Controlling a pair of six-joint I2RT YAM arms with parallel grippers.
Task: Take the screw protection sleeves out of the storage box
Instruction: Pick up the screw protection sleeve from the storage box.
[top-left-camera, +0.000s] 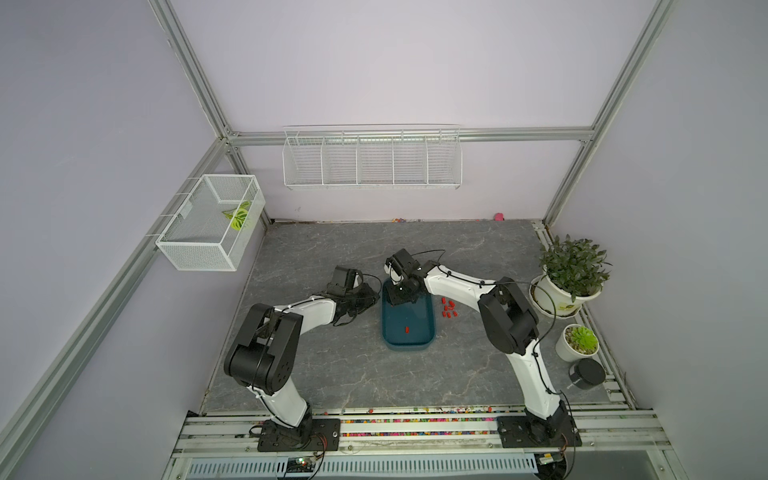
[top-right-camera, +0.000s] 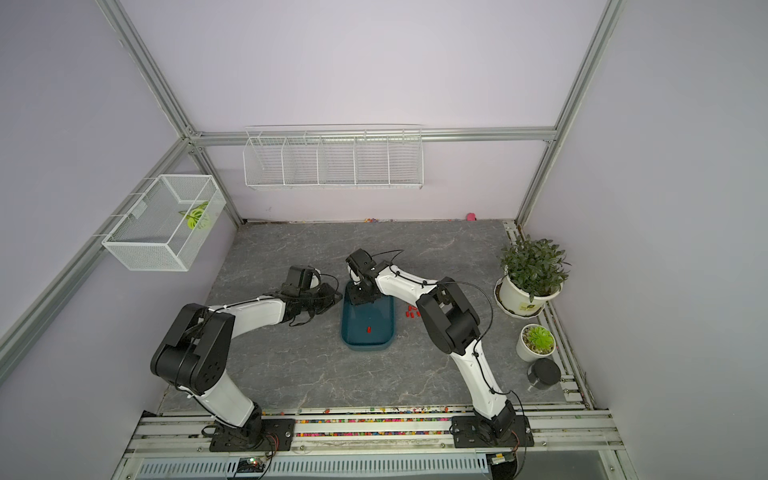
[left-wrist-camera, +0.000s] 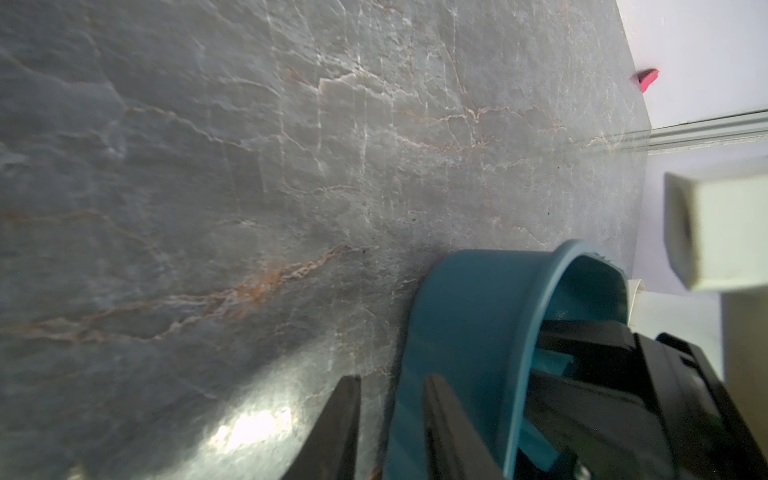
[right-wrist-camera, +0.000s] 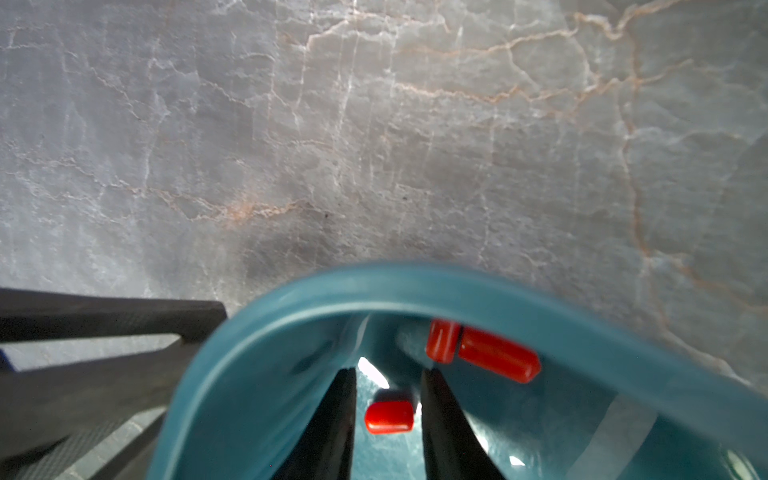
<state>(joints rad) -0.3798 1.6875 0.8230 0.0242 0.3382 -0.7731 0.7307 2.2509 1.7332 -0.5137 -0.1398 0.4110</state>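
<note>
Though hidden from above, a sleeve (right-wrist-camera: 389, 417) between the parted right fingers (right-wrist-camera: 332, 419); left fingers (left-wrist-camera: 340, 424) seemingly parted too.

The storage box (top-left-camera: 408, 345), a shallow dark teal tub with rounded corners, sits flat on the desk (top-left-camera: 332, 374). Most of the screw protection sleeves (top-left-camera: 449, 309), tiny red caps, lie clustered on the desk just beside its right side. One sleeve (top-left-camera: 407, 330) lies inside near the front end, and three more sleeves (right-wrist-camera: 498, 359) lie at the far end.
</note>
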